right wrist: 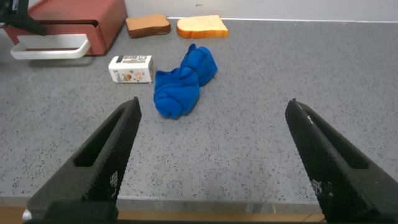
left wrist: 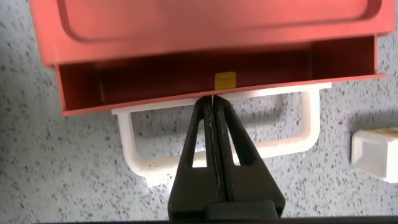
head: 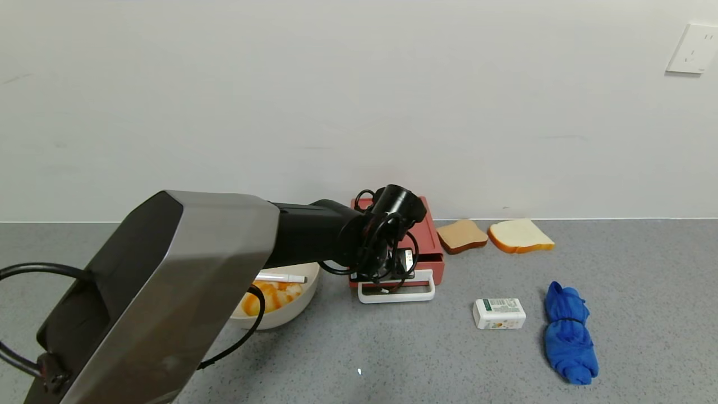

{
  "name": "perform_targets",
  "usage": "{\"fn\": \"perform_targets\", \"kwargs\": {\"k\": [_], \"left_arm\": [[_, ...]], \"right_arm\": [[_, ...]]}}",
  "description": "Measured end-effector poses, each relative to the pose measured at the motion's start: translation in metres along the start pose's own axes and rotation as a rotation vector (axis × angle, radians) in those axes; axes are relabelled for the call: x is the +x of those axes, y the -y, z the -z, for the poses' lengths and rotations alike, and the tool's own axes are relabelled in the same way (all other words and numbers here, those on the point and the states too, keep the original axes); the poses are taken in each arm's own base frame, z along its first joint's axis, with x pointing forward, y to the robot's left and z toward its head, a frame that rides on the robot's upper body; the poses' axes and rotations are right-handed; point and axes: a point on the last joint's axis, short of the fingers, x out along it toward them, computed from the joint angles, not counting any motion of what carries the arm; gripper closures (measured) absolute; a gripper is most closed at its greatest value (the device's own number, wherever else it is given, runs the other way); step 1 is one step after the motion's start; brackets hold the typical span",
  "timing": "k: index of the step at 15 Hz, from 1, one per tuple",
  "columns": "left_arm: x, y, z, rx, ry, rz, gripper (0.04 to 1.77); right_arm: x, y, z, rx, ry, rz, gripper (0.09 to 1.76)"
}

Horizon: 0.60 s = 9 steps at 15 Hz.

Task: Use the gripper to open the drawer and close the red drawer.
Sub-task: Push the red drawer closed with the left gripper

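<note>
My left arm [head: 168, 292] is reaching across the grey counter [head: 392, 359] toward the wall. The red drawer [head: 429, 238] is sitting against that wall, between a bowl [head: 286, 314] and two bread slices [head: 493, 235], its tray pulled partly out. My left gripper [left wrist: 214, 102] is hovering inside the white loop handle [left wrist: 286, 146], jaws pressed together and holding nothing. My right gripper [right wrist: 214, 155] is waiting well apart, jaws spread, near a blue cloth [right wrist: 183, 84].

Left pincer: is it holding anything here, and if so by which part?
Nothing is held. The left pincer is shut with nothing between its fingers, its tips inside the wide white loop handle of the salmon-red plastic drawer. The right pincer is open, holding nothing.
</note>
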Motion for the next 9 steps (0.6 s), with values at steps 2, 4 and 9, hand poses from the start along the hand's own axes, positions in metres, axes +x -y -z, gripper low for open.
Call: {"fn": "perform_targets", "kwargs": {"k": [2,4,9], "left_arm": [[0.004,-0.002,-0.004,0.002,0.012,-0.003,1.7],[0.009,-0.003,-0.008,0.008,0.04,0.003,1.7],[0.017,-0.006,-0.01,0.02,0.051,0.0,1.7]], "right_arm": [[0.0,0.0,0.0,-0.001,0.0,0.0,0.14],[0.0,0.0,0.0,0.0,0.0,0.0,0.14],[0.0,0.0,0.0,0.0,0.0,0.0,0.14]]}}
